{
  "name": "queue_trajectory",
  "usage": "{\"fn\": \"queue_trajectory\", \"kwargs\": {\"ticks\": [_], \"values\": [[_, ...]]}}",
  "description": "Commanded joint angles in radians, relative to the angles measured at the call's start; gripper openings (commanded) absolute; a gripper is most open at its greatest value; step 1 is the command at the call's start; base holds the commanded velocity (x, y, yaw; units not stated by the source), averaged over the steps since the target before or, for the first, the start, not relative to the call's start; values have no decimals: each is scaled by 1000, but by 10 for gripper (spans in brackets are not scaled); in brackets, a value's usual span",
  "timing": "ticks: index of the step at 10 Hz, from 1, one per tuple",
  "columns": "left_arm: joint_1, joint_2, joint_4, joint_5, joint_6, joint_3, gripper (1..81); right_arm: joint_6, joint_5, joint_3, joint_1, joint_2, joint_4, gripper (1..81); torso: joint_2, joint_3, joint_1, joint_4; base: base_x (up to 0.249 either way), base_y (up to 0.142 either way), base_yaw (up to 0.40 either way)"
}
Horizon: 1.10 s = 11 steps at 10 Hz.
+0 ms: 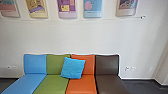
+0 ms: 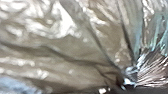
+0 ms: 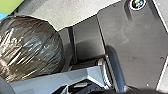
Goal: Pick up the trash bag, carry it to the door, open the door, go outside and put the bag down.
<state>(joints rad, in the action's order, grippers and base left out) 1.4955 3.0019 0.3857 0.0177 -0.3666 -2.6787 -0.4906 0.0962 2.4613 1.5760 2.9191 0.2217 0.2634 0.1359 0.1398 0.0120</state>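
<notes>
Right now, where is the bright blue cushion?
In the head view, the blue cushion is just left of centre, leaning back where the green seat meets the orange seat.

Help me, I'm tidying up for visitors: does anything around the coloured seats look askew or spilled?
Only mildly: the blue cushion sits tilted, straddling the join between the green seat and the orange seat instead of squarely on one. I see no spill or damage on the seats.

No text, brand, number or sign legible; small print near the lower edges of the wall posters (image 1: 67,8): unreadable.
</notes>
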Motion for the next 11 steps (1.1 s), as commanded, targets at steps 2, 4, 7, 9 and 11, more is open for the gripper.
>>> {"fn": "queue_trajectory", "kwargs": {"ticks": [2, 4, 7, 9, 11], "values": [[-45, 0, -13, -71, -8, 0, 10, 4, -52, 8, -44, 5, 19, 811, -131, 0, -85, 0, 0, 0, 0], [-47, 2, -15, -71, -8, 0, 10, 4, -50, 8, -44, 8, 18, 811, -106, 0, -68, 0, 0, 0, 0], [-50, 9, -15, -73, -3, -21, 10, 6, -50, 28, -44, 19, 21, 811, -137, -72, -85, 0, 0, 0, 0], [-50, 36, -15, -77, -5, -69, 10, 4, -50, 48, -44, 31, 30, 811, -139, -73, -85, 0, 0, 0, 0], [-50, 48, -15, -76, -5, -90, 10, 3, -50, 56, -44, 37, 28, 811, -139, -73, -87, 0, 0, 0, 0]]}}
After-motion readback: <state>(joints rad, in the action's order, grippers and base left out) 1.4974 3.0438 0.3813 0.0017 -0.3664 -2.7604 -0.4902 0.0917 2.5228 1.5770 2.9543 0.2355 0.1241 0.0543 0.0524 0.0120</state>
